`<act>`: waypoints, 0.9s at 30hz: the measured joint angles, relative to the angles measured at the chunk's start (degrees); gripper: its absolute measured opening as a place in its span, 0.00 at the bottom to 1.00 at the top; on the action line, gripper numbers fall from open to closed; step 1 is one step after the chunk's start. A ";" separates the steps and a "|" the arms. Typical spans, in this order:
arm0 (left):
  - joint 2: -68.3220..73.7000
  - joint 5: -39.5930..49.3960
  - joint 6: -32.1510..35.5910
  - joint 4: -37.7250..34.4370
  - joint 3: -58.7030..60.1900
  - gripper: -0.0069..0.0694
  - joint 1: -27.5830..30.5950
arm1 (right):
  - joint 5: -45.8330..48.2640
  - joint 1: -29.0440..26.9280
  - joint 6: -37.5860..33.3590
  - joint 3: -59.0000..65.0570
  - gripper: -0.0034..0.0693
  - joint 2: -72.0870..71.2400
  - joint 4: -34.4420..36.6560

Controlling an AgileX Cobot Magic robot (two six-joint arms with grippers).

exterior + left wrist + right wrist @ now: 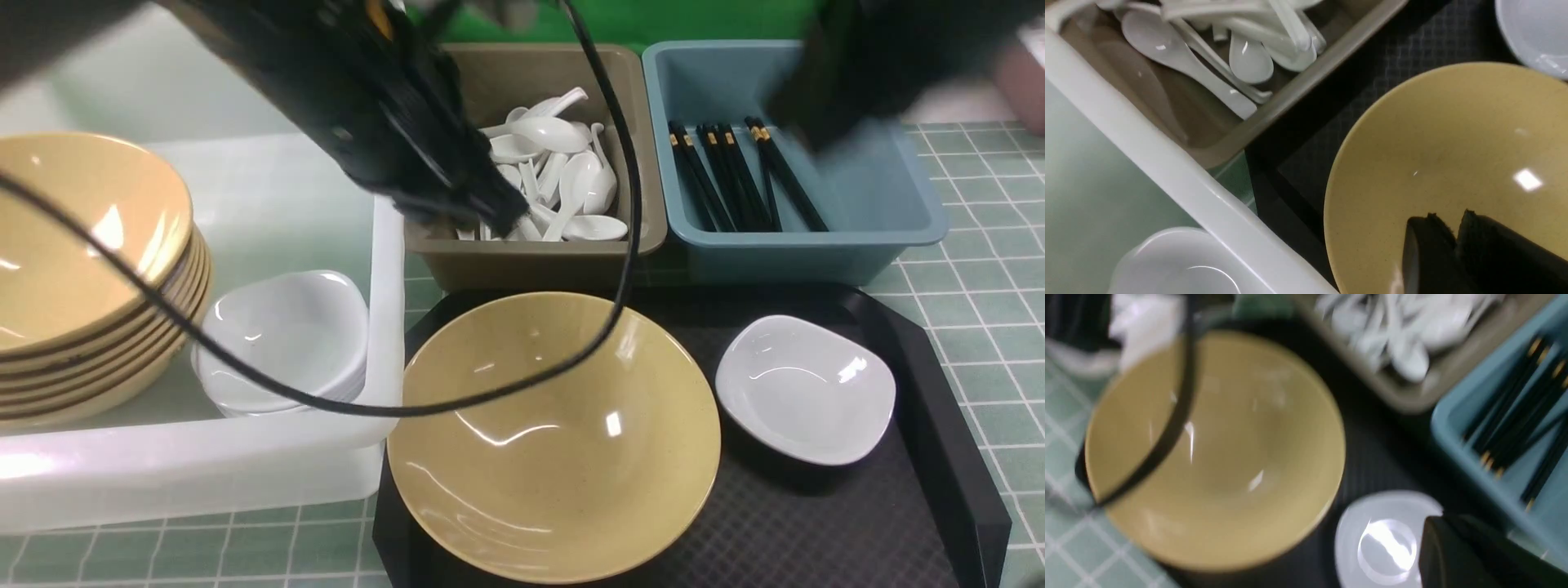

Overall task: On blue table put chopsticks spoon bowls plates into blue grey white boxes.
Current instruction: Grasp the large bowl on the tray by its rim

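Observation:
A tan bowl (555, 433) and a white plate (804, 388) lie on the black tray (939, 425). The grey box (571, 261) holds several white spoons (563, 175). Inside the blue box (865, 204) are several black chopsticks (731, 175). The white box (245, 465) carries a stack of bowls (82, 269) and a stack of plates (286, 339). My left gripper (498, 216) hangs over the grey box's near edge; in the left wrist view the left gripper (1447, 216) is shut and empty above the bowl (1453, 134). My right gripper (1433, 524), blurred, looks shut and empty beside the plate (1372, 539).
A black cable (408, 404) loops from the left arm across the white box and the tan bowl. The blue table (980, 318) shows around the tray and boxes. A green backdrop lies behind the boxes.

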 joint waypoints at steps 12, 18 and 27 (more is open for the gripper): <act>12.83 -4.98 0.87 4.70 0.00 0.82 0.00 | -7.04 0.04 1.75 19.60 0.10 -8.71 0.00; 16.43 -7.07 0.87 4.67 -0.04 0.84 0.00 | -9.19 0.04 1.64 19.66 0.10 -8.71 0.00; 21.16 -9.32 0.87 2.11 -0.04 0.79 0.00 | -11.38 0.04 1.23 19.76 0.11 -8.73 0.00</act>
